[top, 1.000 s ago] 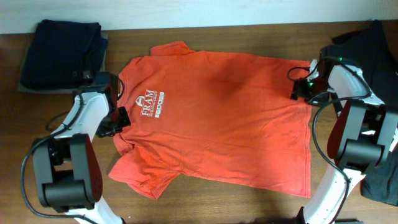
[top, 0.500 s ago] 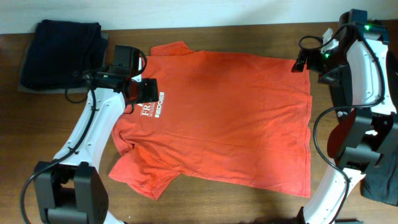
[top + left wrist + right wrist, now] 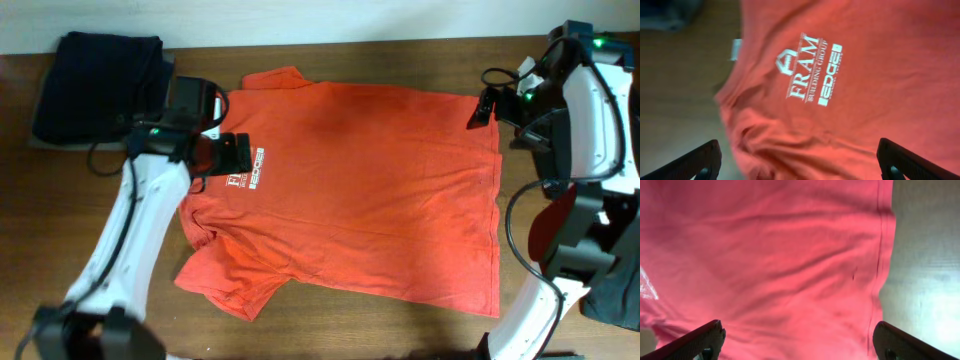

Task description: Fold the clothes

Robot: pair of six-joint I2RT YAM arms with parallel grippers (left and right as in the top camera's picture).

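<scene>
Robot lab: bare wooden table, white wall, two robot arms.

Other items on the brown wooden table.
Folded dark navy garments at far left corner; dark cloth at right edge, partly hidden.

Tabletop count
There was one orange T-shirt, one dark folded pile, one black garment, one left arm, one right arm.

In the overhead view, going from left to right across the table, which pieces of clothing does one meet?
dark folded garments → red-orange T-shirt → dark garment at the right edge
</scene>
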